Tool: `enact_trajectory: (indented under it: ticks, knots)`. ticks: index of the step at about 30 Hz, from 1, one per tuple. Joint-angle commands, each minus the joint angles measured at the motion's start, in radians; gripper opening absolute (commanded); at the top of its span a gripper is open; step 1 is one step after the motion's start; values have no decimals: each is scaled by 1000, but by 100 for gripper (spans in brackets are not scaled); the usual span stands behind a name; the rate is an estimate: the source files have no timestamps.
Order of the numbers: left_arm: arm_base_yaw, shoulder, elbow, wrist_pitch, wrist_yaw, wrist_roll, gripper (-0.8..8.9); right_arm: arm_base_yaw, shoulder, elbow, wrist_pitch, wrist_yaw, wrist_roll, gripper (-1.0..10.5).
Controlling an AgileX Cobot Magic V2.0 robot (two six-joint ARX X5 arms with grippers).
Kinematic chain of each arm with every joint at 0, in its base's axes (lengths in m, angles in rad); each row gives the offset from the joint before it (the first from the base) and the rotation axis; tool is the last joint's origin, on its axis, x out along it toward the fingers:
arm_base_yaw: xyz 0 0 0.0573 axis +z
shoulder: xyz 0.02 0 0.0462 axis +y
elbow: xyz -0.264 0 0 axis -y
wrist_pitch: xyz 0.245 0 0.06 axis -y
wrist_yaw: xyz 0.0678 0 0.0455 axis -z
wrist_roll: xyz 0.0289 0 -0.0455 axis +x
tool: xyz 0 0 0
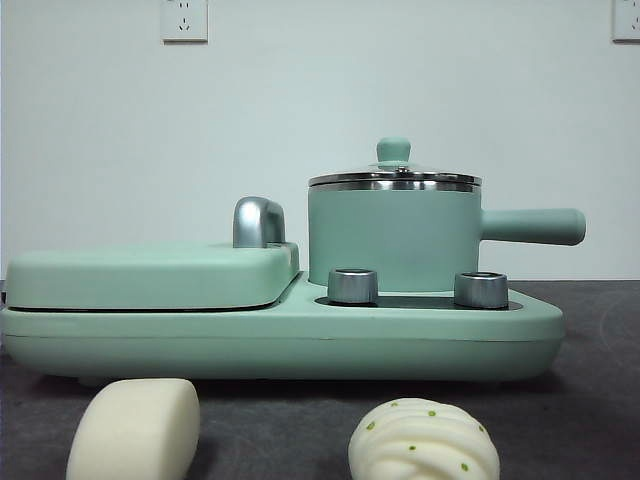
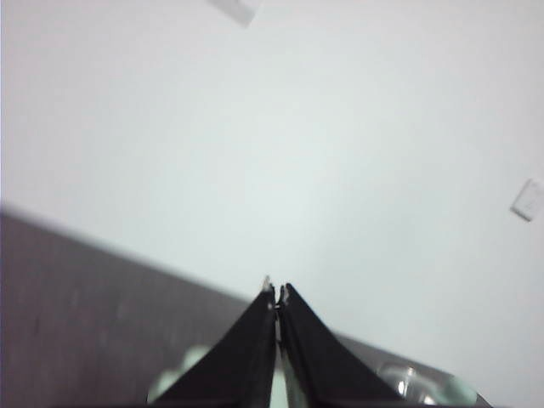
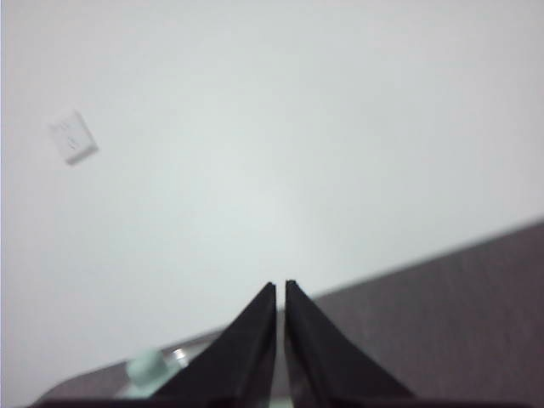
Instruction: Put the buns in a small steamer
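Two buns lie on the dark table nearest the front camera: a smooth oblong bun (image 1: 135, 430) at the left and a twisted round bun with green specks (image 1: 423, 442) at the right. Behind them the small steamer (image 1: 395, 238), a mint-green pot with a steel rim and a long side handle (image 1: 530, 226), stands on the right half of a green cooker base, its glass lid with a green knob (image 1: 393, 150) on. My left gripper (image 2: 276, 293) and right gripper (image 3: 280, 289) are both shut and empty, raised and facing the white wall. Neither shows in the front view.
The cooker base (image 1: 280, 335) spans most of the table. On its left half lies a flat griddle cover (image 1: 150, 275) with a chrome handle (image 1: 258, 222). Two chrome knobs (image 1: 352, 285) sit in front of the pot. White wall sockets (image 1: 184, 18) are on the wall behind.
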Motion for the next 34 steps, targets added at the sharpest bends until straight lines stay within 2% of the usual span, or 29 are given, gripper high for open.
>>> enact_trajectory:
  ticks: [1, 6, 11, 16, 24, 29, 34]
  knots:
    - [0, 19, 56, -3, 5, 80, 9, 2, 1, 48, -3, -18, -36, 15]
    - [0, 91, 165, -92, 5, 79, 9, 2, 31, 194, -209, -22, -67, 15]
    - [0, 214, 298, -196, 45, 84, 9, 2, 116, 330, -378, -94, -202, 15]
    - [0, 355, 418, -280, 104, 128, 10, 2, 229, 431, -437, -161, -293, 15]
    - [-18, 560, 583, -435, 146, 283, 10, 2, 454, 587, -526, -265, -341, 15]
    - [-42, 678, 661, -531, 178, 396, 10, 2, 594, 668, -584, -334, -437, 15]
    - [-76, 777, 724, -624, 218, 522, 10, 18, 705, 724, -637, -353, -544, 15]
